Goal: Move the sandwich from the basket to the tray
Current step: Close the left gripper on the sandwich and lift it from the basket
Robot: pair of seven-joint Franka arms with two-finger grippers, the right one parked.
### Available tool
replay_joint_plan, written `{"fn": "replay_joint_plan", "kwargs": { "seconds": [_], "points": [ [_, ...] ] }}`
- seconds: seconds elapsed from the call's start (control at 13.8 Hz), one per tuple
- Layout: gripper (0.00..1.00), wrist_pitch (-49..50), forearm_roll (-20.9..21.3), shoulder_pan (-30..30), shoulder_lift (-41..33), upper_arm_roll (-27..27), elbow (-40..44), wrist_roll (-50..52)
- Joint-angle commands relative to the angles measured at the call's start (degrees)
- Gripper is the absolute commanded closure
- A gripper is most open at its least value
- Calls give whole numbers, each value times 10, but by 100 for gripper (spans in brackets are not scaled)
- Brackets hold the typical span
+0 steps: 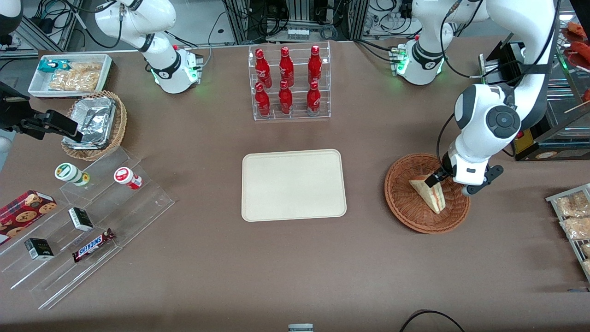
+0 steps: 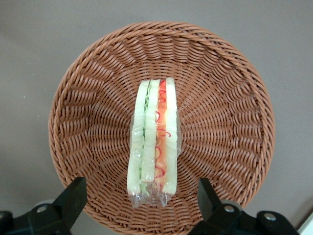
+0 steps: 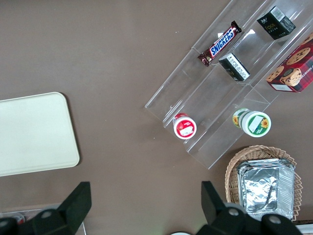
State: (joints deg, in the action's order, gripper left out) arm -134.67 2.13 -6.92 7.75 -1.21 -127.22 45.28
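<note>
The sandwich (image 1: 429,193) is a wrapped wedge of pale bread with red and green filling, and it lies in the reddish-brown wicker basket (image 1: 405,216) toward the working arm's end of the table. My left gripper (image 1: 454,182) hangs well above the basket and the sandwich. In the left wrist view the gripper (image 2: 141,196) is open, with one black finger (image 2: 73,196) on each side of the sandwich (image 2: 154,137); neither touches it. The basket (image 2: 220,98) fills that view. The cream-beige tray (image 1: 293,184) lies bare at the table's middle, and its corner shows in the right wrist view (image 3: 34,132).
A clear rack of red bottles (image 1: 289,83) stands farther from the front camera than the tray. A stepped acrylic shelf (image 1: 92,221) with snacks, a tan basket with a foil container (image 1: 94,122) and a white bin (image 1: 69,74) lie toward the parked arm's end. Snack bags (image 1: 571,216) lie beside the basket.
</note>
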Motion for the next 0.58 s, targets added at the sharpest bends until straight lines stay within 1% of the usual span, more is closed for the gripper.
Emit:
{"fn": "replay_joint_plan", "kwargs": {
  "seconds": [0.0,0.15,0.51],
  "points": [
    [0,-23,-5,-3,13,1,0,53],
    [0,-40,-5,-3,28,0,0,76],
    [0,-69,-4,-21,76,0,1,70]
  ]
}}
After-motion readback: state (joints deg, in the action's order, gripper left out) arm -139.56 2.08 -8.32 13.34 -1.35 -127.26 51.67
